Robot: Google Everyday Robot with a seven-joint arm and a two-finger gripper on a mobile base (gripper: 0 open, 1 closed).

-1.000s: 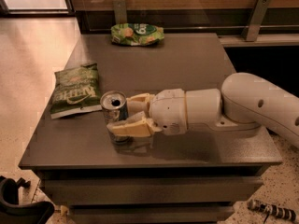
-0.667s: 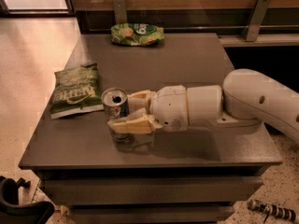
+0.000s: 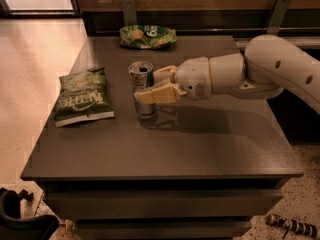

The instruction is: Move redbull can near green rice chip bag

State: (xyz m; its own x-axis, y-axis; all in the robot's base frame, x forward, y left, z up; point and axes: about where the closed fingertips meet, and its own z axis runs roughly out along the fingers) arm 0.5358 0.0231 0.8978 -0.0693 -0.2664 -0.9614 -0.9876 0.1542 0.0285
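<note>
The redbull can [image 3: 140, 73], slim and silver with an open silver top, stands upright near the middle of the dark table [image 3: 200, 144]. My gripper [image 3: 146, 86] reaches in from the right and is shut on the can, one cream finger [image 3: 156, 94] across its front and the other behind it. Whether the can's base touches the table I cannot tell. The green rice chip bag [image 3: 148, 36], light green and glossy, lies at the table's far edge, behind the can and well apart from it.
A darker green flat bag with white lettering [image 3: 82, 97] lies on the table's left side, just left of the can. A wooden wall with metal brackets [image 3: 129, 10] runs behind the table. A black object [image 3: 20, 224] sits on the floor at the front left.
The gripper has carried the can away from the front of the table, back and to the right, closer to the light-green bag. Both bags have not moved.
</note>
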